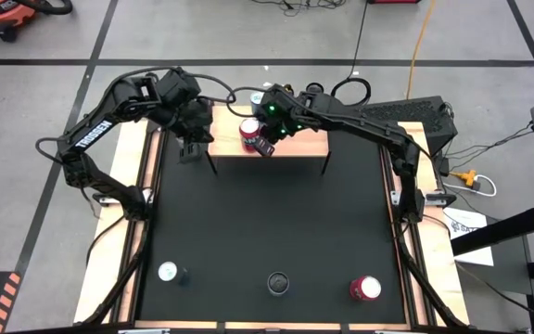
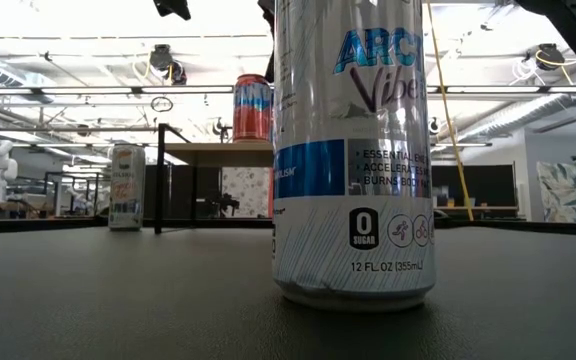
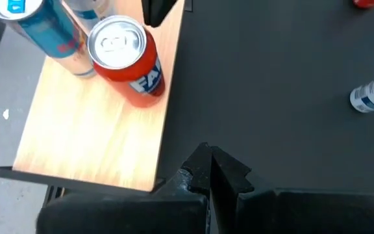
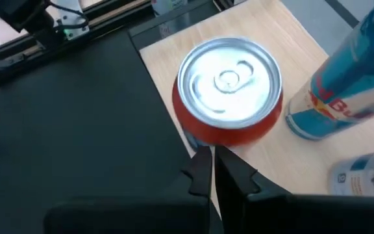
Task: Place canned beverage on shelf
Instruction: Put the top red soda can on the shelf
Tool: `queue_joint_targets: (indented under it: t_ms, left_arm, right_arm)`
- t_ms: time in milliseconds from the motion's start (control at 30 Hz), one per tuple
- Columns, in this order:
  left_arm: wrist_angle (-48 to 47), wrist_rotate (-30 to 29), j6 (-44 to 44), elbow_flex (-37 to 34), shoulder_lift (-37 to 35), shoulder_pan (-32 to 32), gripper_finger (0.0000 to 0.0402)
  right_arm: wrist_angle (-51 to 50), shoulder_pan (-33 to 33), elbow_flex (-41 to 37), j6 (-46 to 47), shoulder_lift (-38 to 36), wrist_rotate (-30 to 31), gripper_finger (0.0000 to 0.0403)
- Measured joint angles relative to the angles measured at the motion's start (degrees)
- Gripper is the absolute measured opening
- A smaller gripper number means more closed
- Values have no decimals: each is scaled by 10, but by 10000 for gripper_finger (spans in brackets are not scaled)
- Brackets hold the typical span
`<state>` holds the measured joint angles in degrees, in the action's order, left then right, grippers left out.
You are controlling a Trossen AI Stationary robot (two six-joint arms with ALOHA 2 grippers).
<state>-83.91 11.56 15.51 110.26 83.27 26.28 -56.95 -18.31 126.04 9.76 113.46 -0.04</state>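
Red aluminium can (image 4: pixel 229 91) standing on small light-wood shelf (image 3: pixel 89 143), far centre. Right gripper (image 4: pixel 211 170) just beside it, fingers together, empty; left gripper (image 3: pixel 210 172) likewise. Next: fetching near-edge counter cans.

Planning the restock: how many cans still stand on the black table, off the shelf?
4, three along the table edge opposite the shelf: silver-topped can at left, dark-topped can in the middle, red can at right. The fourth, left of the shelf, is hidden under the left arm in the high view.

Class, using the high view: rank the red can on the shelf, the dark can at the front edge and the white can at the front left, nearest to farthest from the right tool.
1. Red can on the shelf, right beside the right tool.
2. Dark can, front middle of the table.
3. White can, front left.
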Motion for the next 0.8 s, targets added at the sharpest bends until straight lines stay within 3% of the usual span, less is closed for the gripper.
queue_joint_targets:
  t_ms: [400, 800]
  left_arm:
    - [123, 34, 4, 0, 47, -2, 4]
    - [199, 66, 38, 0, 146, -10, 4]
  right_arm:
    - [-91, 0, 0, -15, -69, 0, 0]
    - [-145, -1, 0, -36, -106, 1, 0]
